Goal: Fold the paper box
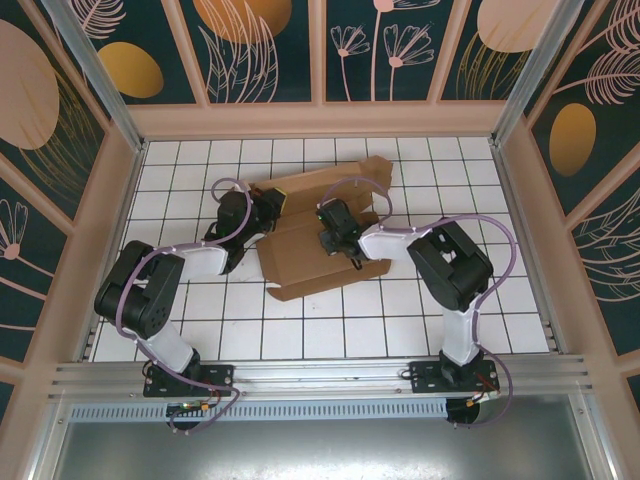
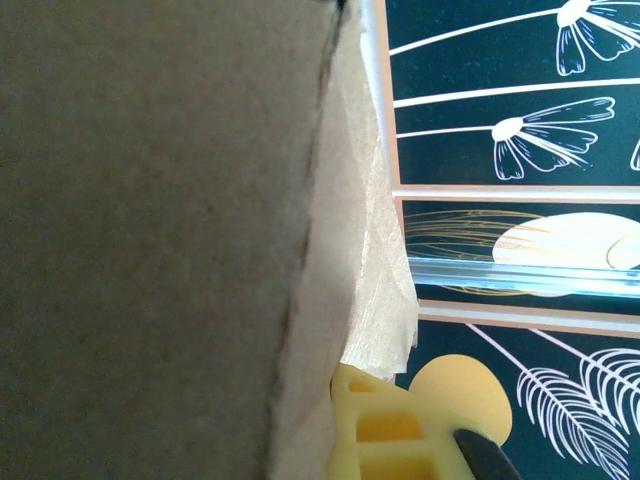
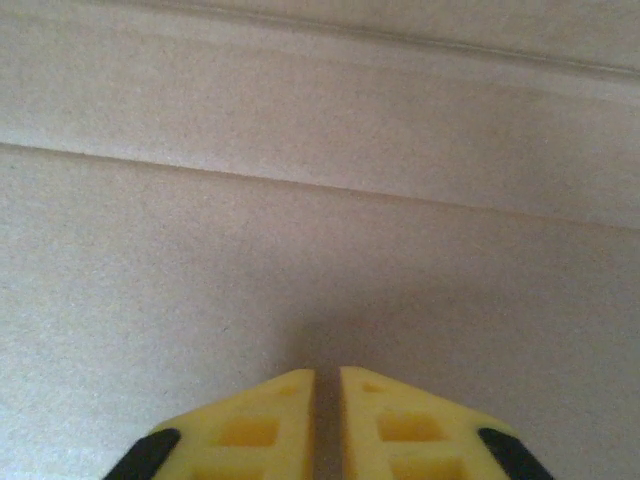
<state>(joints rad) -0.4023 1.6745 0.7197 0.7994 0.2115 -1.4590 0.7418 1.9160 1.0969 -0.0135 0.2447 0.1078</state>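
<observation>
From the top, the paper box [image 1: 300, 268] lies on the white tiles, partly folded, with its back panel held up. My left gripper [image 1: 265, 207] is at the left end of the paper box. My right gripper [image 1: 338, 240] is over the middle of the paper box, pointing down at it.

From my left wrist, brown cardboard [image 2: 150, 230] stands up very close. It runs down right beside my one yellow finger [image 2: 385, 435] that I can see. My left fingers are squeezed all the way together, and I think they pinch a flap at the edge of the paper box. If I pull too hard or twist, the flap could tear or bend in the wrong spot. If my pinch is only on the very edge, the flap could slip out and flop back down.

From my right wrist, my two yellow fingers [image 3: 260, 425] hang just above the flat cardboard [image 3: 300, 250], near a long crease. They are open only a crack and hold nothing. If I press down beside the crease and not on it, I could make a dent. If I do not hold the middle down, the whole paper box could slide or lift when my left arm pulls, and the fold would come out crooked.
</observation>
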